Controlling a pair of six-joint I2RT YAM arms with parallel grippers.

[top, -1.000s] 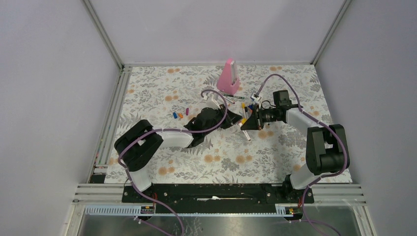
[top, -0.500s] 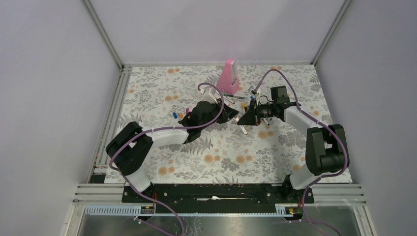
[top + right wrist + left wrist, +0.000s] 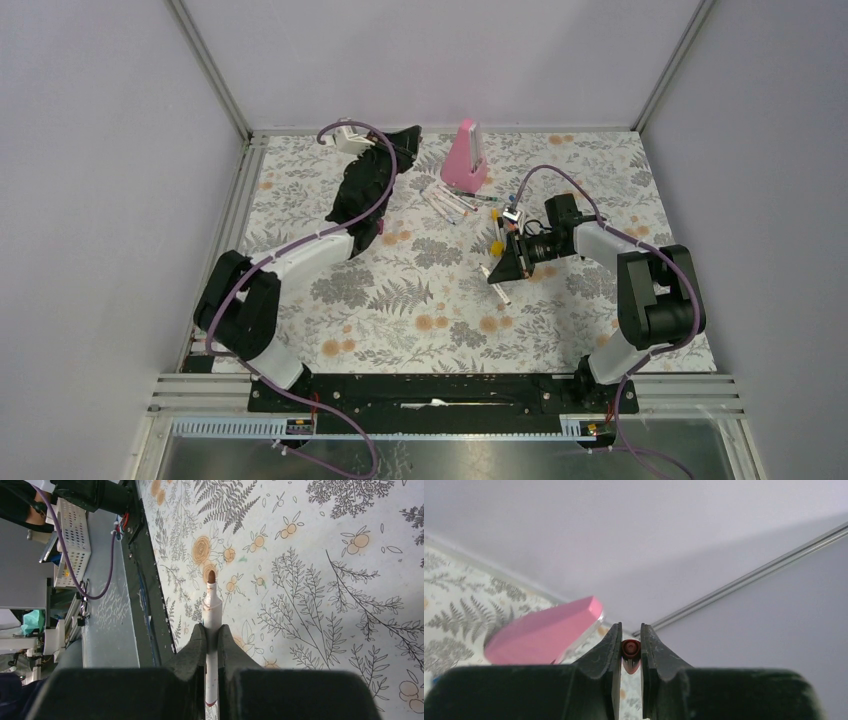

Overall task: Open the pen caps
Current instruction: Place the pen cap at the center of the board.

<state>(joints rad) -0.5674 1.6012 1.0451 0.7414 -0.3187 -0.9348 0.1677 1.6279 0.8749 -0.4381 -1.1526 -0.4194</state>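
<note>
The left gripper [image 3: 630,632] is raised near the back wall [image 3: 440,60], and its two fingers are clamped on a small red cap [image 3: 630,649], whose open end faces the wrist camera. A pink wedge [image 3: 466,157] stands on the flowered cloth [image 3: 420,300] off to the right of that gripper, with a few loose pens [image 3: 447,203] lying just in front of it. Farther right, the right gripper [image 3: 212,630] sits low over the cloth, pinching a white pen [image 3: 212,605] across its barrel. The pen's bare dark tip [image 3: 211,576] points out beyond the fingertips, and a yellow cap [image 3: 495,213] lies near this gripper.
</note>
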